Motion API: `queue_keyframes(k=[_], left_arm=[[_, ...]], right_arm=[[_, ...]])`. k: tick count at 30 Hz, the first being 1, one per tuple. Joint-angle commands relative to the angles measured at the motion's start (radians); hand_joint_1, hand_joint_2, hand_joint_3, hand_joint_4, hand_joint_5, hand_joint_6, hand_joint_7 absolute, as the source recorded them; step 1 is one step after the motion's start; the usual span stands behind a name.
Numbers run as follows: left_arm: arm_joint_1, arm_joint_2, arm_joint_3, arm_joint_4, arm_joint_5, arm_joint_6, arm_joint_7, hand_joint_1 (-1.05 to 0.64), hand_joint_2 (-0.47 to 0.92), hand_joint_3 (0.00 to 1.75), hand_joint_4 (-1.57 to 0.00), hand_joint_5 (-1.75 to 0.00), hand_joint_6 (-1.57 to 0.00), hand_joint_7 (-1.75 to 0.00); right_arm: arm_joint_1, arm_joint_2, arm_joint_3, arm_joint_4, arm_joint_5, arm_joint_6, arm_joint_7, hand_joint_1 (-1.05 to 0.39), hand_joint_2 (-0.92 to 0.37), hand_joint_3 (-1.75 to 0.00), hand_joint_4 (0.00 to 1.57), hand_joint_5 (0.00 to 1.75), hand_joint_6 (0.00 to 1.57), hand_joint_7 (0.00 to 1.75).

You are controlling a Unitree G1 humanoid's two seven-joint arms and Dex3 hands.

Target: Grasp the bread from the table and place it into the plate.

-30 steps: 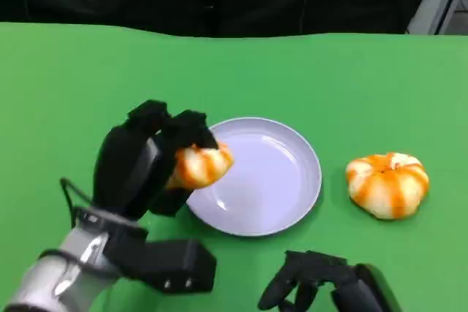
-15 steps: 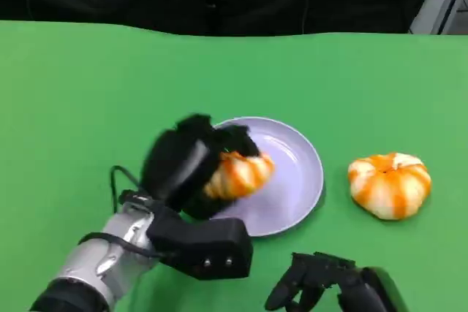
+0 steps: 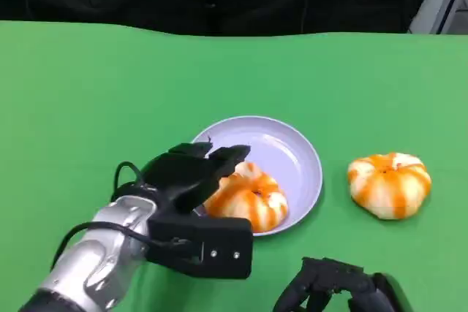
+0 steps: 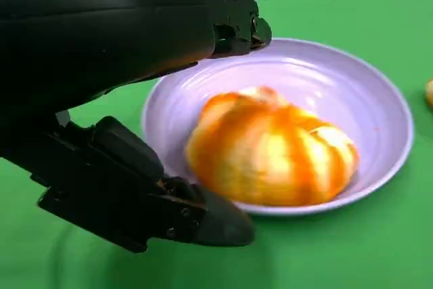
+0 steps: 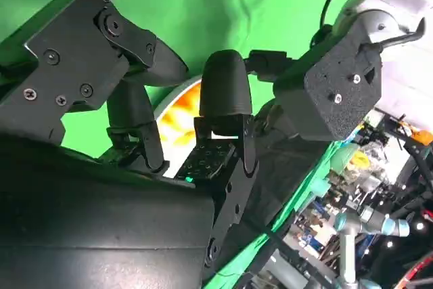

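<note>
Bread (image 3: 246, 200) sits in the plate (image 3: 300, 153) near its front rim, left hand (image 3: 191, 173) spread open beside it holding nothing; suggest lifting the hand straight up and clear so no fingers (image 4: 203, 218) drag the bread out.

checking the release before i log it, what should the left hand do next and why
Probably draw the left hand back and up, away from the plate. The bread already lies inside the plate, and in the left wrist view the fingers look spread clear of it, so nothing seems held. A second bread lies on the table to the plate's right.
</note>
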Motion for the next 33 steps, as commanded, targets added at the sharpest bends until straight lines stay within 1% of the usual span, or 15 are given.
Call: queue_keyframes(k=[1, 8, 13, 14, 15, 16, 18, 21, 23, 24, 26, 27, 28, 31, 33], left_arm=[[0.072, 0.047, 0.037, -0.132, -0.028, 0.013, -0.023, -0.87, 0.92, 0.45, 0.0, 0.0, 0.0, 0.0], [0.24, 0.076, 0.165, -0.293, -0.184, -0.122, 0.053, -0.74, 0.92, 0.4, -0.03, -0.02, -0.04, -0.02], [0.345, 0.078, 0.269, -0.325, -0.386, -0.297, 0.062, -0.53, 0.92, 0.34, -0.26, -0.17, -0.23, -0.1], [0.366, 0.077, 0.29, -0.323, -0.421, -0.336, 0.069, -0.49, 0.92, 0.31, -0.3, -0.26, -0.29, -0.11], [0.389, 0.075, 0.312, -0.325, -0.458, -0.369, 0.071, -0.44, 0.92, 0.3, -0.32, -0.49, -0.39, -0.11], [0.415, 0.072, 0.334, -0.325, -0.504, -0.404, 0.068, -0.41, 0.92, 0.28, -0.36, -0.64, -0.47, -0.12], [0.466, 0.056, 0.368, -0.334, -0.592, -0.45, 0.06, -0.33, 0.92, 0.25, -0.47, -0.83, -0.63, -0.17], [0.539, 0.015, 0.41, -0.34, -0.692, -0.524, 0.068, -0.22, 0.92, 0.21, -0.68, -0.97, -0.82, -0.27], [0.58, -0.013, 0.43, -0.338, -0.745, -0.566, 0.066, -0.2, 0.92, 0.2, -0.74, -1.01, -0.87, -0.3], [0.606, -0.025, 0.436, -0.34, -0.777, -0.584, 0.058, -0.17, 0.91, 0.25, -0.77, -1.08, -0.89, -0.4], [0.657, -0.038, 0.448, -0.34, -0.824, -0.63, 0.041, -0.13, 0.8, 0.52, -0.77, -1.24, -0.8, -0.82], [0.678, -0.041, 0.449, -0.343, -0.837, -0.648, 0.031, -0.12, 0.75, 0.63, -0.77, -1.28, -0.78, -0.93], [0.7, -0.042, 0.448, -0.344, -0.86, -0.664, 0.016, -0.1, 0.7, 0.73, -0.79, -1.32, -0.78, -1.01], [0.745, -0.048, 0.449, -0.347, -0.886, -0.69, -0.01, -0.05, 0.64, 0.9, -0.82, -1.4, -0.81, -1.1], [0.777, -0.057, 0.454, -0.347, -0.877, -0.698, -0.009, -0.01, 0.47, 1.22, -0.83, -1.54, -0.84, -1.27]], right_arm=[[0.004, 0.001, 0.004, -0.003, -0.024, -0.001, -0.025, -0.1, -0.31, -1.23, 0.82, 1.49, 0.9, 1.07], [-0.013, -0.008, 0.003, 0.011, -0.021, -0.005, -0.027, -0.15, -0.32, -1.23, 0.85, 1.55, 0.91, 1.08], [-0.005, -0.023, -0.011, -0.007, -0.009, -0.006, -0.019, -0.14, -0.32, -1.2, 0.83, 1.53, 0.91, 1.07], [-0.001, -0.027, -0.015, -0.013, -0.004, -0.006, -0.016, -0.14, -0.32, -1.2, 0.83, 1.53, 0.91, 1.07], [0.003, -0.029, -0.018, -0.02, 0.005, -0.007, -0.009, -0.13, -0.33, -1.2, 0.83, 1.52, 0.91, 1.07], [0.007, -0.032, -0.019, -0.024, 0.021, -0.012, 0.0, -0.11, -0.33, -1.2, 0.83, 1.51, 0.91, 1.07], [0.014, -0.038, -0.022, -0.032, 0.051, -0.018, 0.021, -0.07, -0.32, -1.22, 0.82, 1.5, 0.9, 1.07], [0.027, -0.047, -0.026, -0.046, 0.083, -0.025, 0.044, -0.05, -0.3, -1.25, 0.81, 1.49, 0.9, 1.08], [0.038, -0.054, -0.032, -0.058, 0.09, -0.031, 0.05, -0.04, -0.29, -1.26, 0.81, 1.48, 0.9, 1.09], [0.046, -0.058, -0.036, -0.067, 0.089, -0.034, 0.052, -0.03, -0.29, -1.27, 0.82, 1.47, 0.9, 1.09], [0.068, -0.069, -0.047, -0.09, 0.068, -0.029, 0.05, -0.05, -0.28, -1.26, 0.83, 1.44, 0.9, 1.08], [0.077, -0.074, -0.054, -0.096, 0.062, -0.031, 0.047, -0.06, -0.28, -1.26, 0.83, 1.42, 0.9, 1.08], [0.086, -0.079, -0.061, -0.101, 0.058, -0.036, 0.045, -0.08, -0.29, -1.25, 0.84, 1.41, 0.9, 1.08], [0.107, -0.085, -0.079, -0.108, 0.058, -0.051, 0.038, -0.1, -0.3, -1.22, 0.86, 1.41, 0.91, 1.07], [0.124, -0.09, -0.091, -0.105, 0.083, -0.079, 0.033, -0.09, -0.33, -1.18, 0.87, 1.41, 0.92, 1.06]])
